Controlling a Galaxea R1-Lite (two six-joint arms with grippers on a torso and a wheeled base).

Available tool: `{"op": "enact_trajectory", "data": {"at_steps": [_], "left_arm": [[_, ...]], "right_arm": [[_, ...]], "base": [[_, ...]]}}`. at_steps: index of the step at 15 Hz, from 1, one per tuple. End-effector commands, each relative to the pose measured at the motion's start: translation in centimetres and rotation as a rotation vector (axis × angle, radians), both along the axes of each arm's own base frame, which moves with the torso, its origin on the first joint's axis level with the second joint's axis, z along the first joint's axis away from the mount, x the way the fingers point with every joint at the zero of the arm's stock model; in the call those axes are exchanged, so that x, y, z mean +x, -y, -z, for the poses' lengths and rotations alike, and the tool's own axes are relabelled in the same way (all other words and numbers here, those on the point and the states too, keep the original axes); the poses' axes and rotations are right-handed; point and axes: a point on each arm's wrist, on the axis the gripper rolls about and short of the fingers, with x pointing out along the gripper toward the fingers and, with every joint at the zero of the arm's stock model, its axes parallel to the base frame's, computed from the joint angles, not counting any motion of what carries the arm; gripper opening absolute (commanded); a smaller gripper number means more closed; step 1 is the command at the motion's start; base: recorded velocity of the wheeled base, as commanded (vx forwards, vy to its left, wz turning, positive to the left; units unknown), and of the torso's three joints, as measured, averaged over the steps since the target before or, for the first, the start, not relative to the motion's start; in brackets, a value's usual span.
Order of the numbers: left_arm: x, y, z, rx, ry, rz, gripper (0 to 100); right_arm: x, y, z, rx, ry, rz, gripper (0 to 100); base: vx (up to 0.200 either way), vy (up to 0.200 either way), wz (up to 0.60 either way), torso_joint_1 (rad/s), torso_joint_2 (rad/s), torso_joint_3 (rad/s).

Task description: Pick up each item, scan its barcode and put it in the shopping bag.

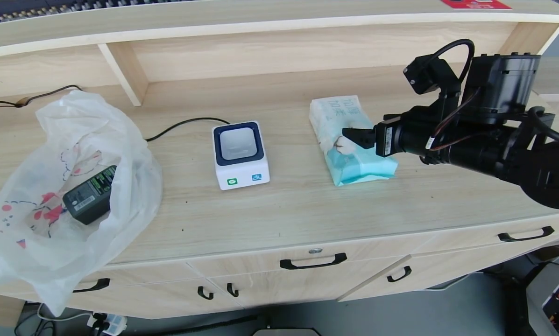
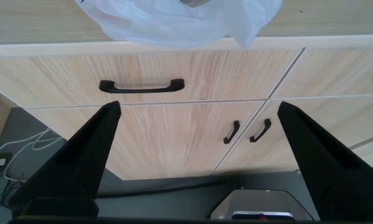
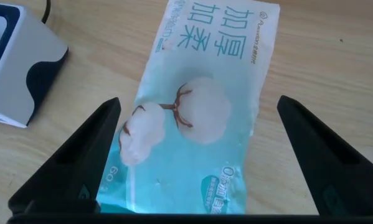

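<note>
**Ann:** One pack (image 3: 198, 112) is seen lying flat on the surface (image 1: 284, 210), near the scanner (image 1: 240, 154) on its right side. A black box (image 1: 91, 195) is seen inside the bag (image 1: 139, 177).

**Ben:** How are the fingers held?

**Ann:** The right fingers (image 3: 80, 168) are spread wide apart, one on each side of the pack. Nothing is held. Whether the pack is touched cannot be told. The left fingers (image 2: 80, 162) are spread apart too, above table height out in front of the table's edge, and nothing is held there.

**Ben:** What could go wrong?

**Ann:** The pack looks soft and slippery. If only the wrap is pinched, the pack may be dropped. If it is squeezed too hard, it may be squashed.

**Ben:** And at the scanner?

**Ann:** No barcode can be seen on the top side. If the wrong side is shown, nothing will be read.

**Ben:** And at the bag?

**Ann:** The bag is floppy, and part of it hangs over the edge. The pack could be caught on the rim, or the bag could be pushed off.
</note>
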Motion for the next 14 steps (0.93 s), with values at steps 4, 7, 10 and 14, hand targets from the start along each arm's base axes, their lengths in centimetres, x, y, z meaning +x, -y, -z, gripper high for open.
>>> {"op": "enact_trajectory", "data": {"at_steps": [4, 7, 10, 14], "left_arm": [[0.0, 0.0, 0.0, 0.002, -0.001, 0.000, 100], [0.0, 0.0, 0.0, 0.002, 0.001, 0.002, 100], [0.0, 0.0, 0.0, 0.002, 0.001, 0.000, 100], [0.0, 0.0, 0.0, 0.003, 0.001, 0.000, 100]], "right_arm": [[-0.4, 0.0, 0.3, -0.007, -0.010, 0.009, 100], [-0.3, -0.2, 0.2, -0.006, -0.004, 0.024, 100], [-0.3, -0.2, 0.7, -0.019, -0.022, 0.068, 100], [0.3, -0.6, 2.3, -0.041, -0.072, 0.064, 100]], "base": [[0.000, 0.100, 0.00, -0.001, 0.00, 0.001], [0.000, 0.000, 0.00, 0.000, 0.00, 0.000], [0.000, 0.000, 0.00, 0.000, 0.00, 0.000], [0.000, 0.000, 0.00, 0.000, 0.00, 0.000]]}}
